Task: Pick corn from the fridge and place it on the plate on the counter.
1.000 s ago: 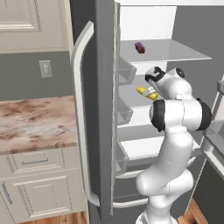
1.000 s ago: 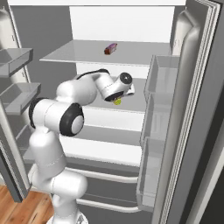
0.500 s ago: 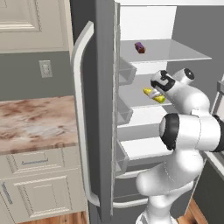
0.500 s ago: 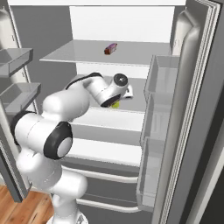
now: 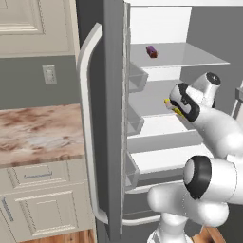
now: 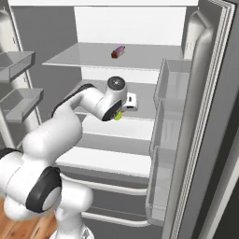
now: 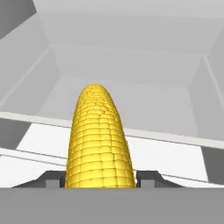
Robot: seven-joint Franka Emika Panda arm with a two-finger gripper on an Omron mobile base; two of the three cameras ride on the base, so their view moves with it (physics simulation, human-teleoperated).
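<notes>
The yellow corn [image 7: 99,140] stands between my two fingertips [image 7: 53,180], which press against its sides; my gripper [image 7: 99,179] is shut on it. It points into the white inside of the fridge [image 7: 131,39], above the front edge of a middle shelf. From the left base view a little yellow of the corn [image 5: 169,103] shows at my gripper [image 5: 176,106]. From the right, its green tip [image 6: 118,115] peeks out under the hand [image 6: 122,109]. The marbled counter [image 5: 38,133] lies left of the open fridge door [image 5: 107,118]. The plate is out of view.
A small purple item [image 5: 151,51] [image 6: 118,52] lies on the upper shelf. The door's long curved handle [image 5: 85,123] stands between fridge and counter. Door bins [image 6: 170,121] line the right door, close to my arm. Cream cabinets [image 5: 38,199] sit under the counter.
My arm has drawn back toward the front of the fridge, its elbow swinging down and toward the camera. The hand and the corn have shifted slightly together over the middle shelf.
</notes>
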